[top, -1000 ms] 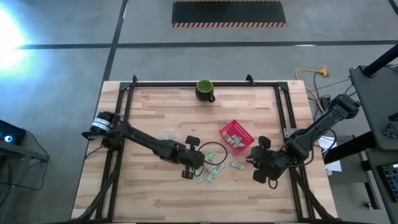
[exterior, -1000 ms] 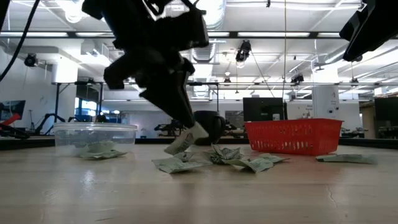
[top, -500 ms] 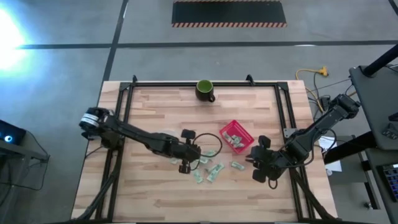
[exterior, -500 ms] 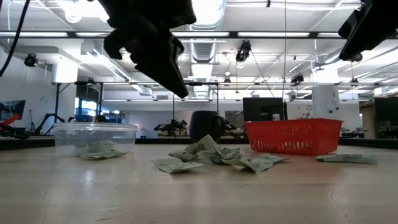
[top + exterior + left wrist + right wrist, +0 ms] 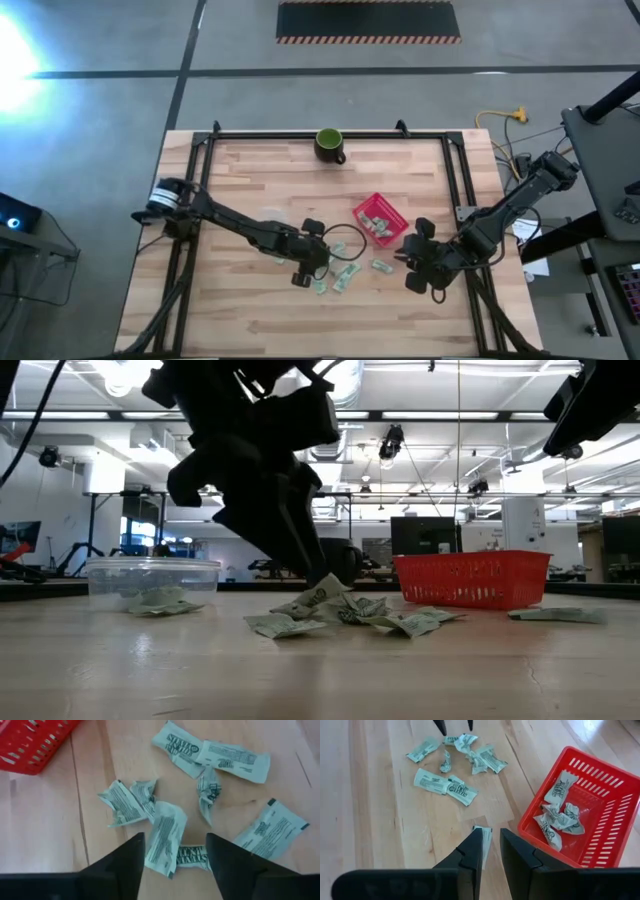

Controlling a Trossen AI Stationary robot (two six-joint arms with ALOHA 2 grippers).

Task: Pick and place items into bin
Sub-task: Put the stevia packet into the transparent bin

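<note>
Table point(image 5: 250, 170) — left gripper point(image 5: 174, 851) straddling packet point(image 5: 165, 835).

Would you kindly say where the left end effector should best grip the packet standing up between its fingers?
Probably the raised upper part of that packet, from straight above: it stands off the wood there, and the left end effector, open, already straddles it.

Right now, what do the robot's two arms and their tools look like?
Both arms are dark, jointed and slender. The left arm has a pale silvery cap at its base and a thin black cable loop near its tool. The right tool has two dark, flat, tapering fingers.
</note>
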